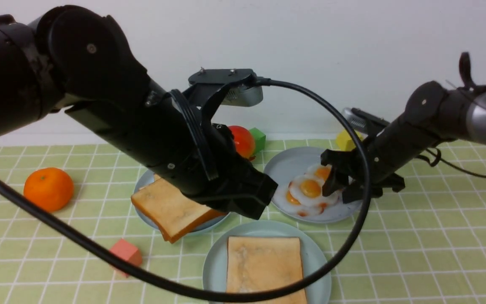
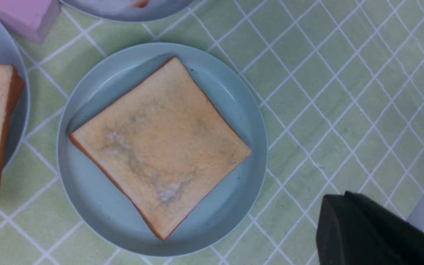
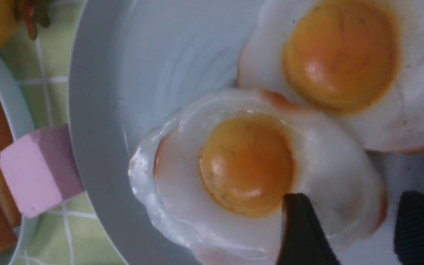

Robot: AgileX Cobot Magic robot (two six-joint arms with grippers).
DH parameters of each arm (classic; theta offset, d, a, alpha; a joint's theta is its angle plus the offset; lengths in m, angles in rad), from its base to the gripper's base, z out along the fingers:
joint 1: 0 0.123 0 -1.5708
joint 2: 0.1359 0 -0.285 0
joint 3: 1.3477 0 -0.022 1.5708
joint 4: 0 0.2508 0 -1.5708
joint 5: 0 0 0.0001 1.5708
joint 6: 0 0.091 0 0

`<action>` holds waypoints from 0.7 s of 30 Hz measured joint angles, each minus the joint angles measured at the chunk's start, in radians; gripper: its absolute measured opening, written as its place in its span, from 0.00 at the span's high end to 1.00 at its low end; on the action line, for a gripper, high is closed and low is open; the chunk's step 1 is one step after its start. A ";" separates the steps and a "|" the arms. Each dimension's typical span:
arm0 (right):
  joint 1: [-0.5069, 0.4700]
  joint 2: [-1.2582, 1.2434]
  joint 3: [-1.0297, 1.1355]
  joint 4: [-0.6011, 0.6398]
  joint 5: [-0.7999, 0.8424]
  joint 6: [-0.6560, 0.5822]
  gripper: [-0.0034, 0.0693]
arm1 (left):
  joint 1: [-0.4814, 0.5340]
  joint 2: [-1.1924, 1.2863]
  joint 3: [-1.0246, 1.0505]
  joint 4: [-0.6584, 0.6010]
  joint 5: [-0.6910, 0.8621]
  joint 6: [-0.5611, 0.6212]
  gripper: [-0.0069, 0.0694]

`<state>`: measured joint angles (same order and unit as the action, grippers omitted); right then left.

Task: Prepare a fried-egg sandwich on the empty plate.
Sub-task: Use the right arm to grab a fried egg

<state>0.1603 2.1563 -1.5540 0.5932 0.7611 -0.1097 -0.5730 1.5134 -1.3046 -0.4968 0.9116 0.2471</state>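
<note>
The pale aqua plate [image 1: 213, 261] stands at the front with one tan toast slice [image 1: 264, 266] lying flat on it. Both also show in the left wrist view, the plate [image 2: 87, 206] and the slice [image 2: 160, 147]. No stacked sandwich is on this plate. The fried egg [image 1: 310, 188] lies on top of two other eggs on the grey-blue plate [image 1: 285, 164]. My right gripper [image 1: 339, 185] is open, its jaws either side of the egg's [image 3: 245, 165] near edge, with one finger [image 3: 300, 228] over the white. My left gripper [image 1: 253, 207] hangs shut and empty above the table beside the aqua plate.
Two loose toast slices [image 1: 173, 211] lie on a light-blue plate [image 1: 141, 185] at the left, partly under my left arm. A pink block [image 1: 125, 253], an orange [image 1: 49, 188], a tomato [image 1: 243, 141] and green [image 1: 259, 138] and yellow [image 1: 346, 140] blocks stand around. A black cable [image 1: 352, 236] loops over the plates.
</note>
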 joint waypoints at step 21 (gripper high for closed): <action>-0.001 0.018 -0.012 -0.025 -0.016 0.120 0.95 | 0.000 -0.014 0.000 0.120 0.038 -0.081 0.93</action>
<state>0.1593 2.1738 -1.5656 0.5682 0.7450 0.0101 -0.5730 1.4994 -1.3046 -0.3765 0.9498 0.1658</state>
